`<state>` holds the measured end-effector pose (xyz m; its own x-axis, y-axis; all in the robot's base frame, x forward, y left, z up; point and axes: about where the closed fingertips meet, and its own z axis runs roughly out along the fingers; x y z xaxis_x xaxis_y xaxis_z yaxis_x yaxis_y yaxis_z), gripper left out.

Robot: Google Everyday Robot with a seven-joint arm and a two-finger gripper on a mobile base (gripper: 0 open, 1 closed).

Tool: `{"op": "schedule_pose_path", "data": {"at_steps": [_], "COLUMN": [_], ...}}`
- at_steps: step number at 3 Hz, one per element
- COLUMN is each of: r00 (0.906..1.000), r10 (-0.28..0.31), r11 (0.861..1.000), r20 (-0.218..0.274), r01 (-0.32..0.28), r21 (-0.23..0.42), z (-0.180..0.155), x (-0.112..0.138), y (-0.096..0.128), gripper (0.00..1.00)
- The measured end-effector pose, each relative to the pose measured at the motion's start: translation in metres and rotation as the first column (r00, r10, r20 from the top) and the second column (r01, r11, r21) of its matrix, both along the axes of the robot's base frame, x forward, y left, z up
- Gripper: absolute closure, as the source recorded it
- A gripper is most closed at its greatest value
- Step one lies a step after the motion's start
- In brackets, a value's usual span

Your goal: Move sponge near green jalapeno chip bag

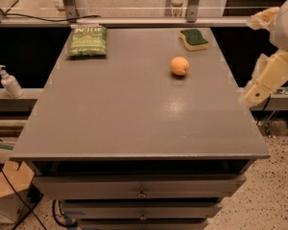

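Pincer (257, 89) right of table (134, 119), state unclear | 1 sponge (194, 39) | 1 chip bag (88, 41) | 1 orange (180, 65)

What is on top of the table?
On it: the bag back left, sponge back right, orange just in front of the sponge, none touching. What lies under each is covered. The pincer is beside the table's right edge.

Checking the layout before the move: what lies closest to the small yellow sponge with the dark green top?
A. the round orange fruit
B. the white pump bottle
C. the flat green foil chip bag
A: the round orange fruit sits just in front of the sponge, the green foil chip bag lies far left; the gripper hangs beyond the right edge of the grey table.
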<state>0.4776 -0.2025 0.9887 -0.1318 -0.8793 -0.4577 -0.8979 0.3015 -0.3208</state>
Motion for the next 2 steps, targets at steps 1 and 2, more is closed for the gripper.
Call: {"op": "schedule_pose_path", "data": {"at_steps": [1, 2], "r00": [0.9974, 0.9967], "r10": [0.001, -0.026], "r11": [0.995, 0.99], "r20": [0.072, 0.077], "r01": [-0.008, 0.015], "r21": [0.096, 0.141], "z": [0.002, -0.004], "x": [0.034, 0.069], "y": [0.002, -0.008], "gripper": [0.0, 0.0]}}
